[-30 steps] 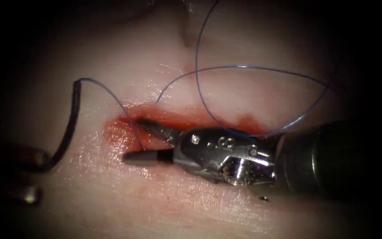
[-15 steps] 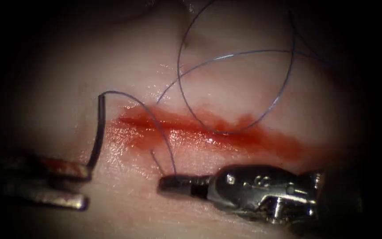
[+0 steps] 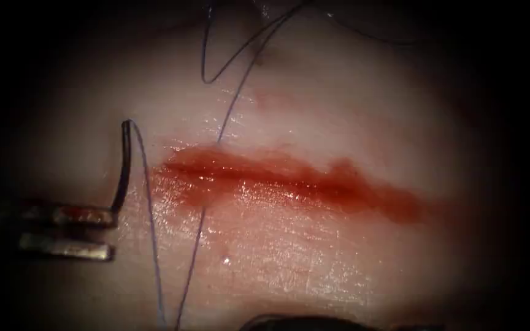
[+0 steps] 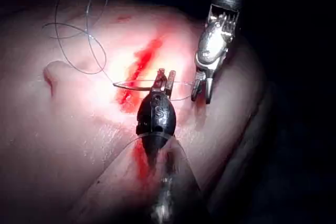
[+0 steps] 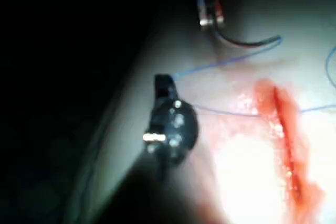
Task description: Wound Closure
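Observation:
The cut runs across the tissue, wet with red fluid. My left tool sits left of the cut's left end, shut on the curved needle near its pointed end. The needle is clear of the tissue, tail end up. Blue thread drops from the tail to the lower edge. A second strand runs down from the tissue just below the cut alongside it. The left wrist view shows the left tool gripping the needle. There the right tool has parted jaws, with thread running up to them. Its dark body lies at the lower edge.
Loose thread curls over the tissue beyond the cut. In the right wrist view the right tool is beside the cut, with the left tool and needle farther off. The tissue slopes into darkness all round.
The right tool shut on the thread beside the cut, drew it down toward the lower edge, then its jaws parted. The big loop over the cut pulled away. The left tool shifted slightly with the needle.

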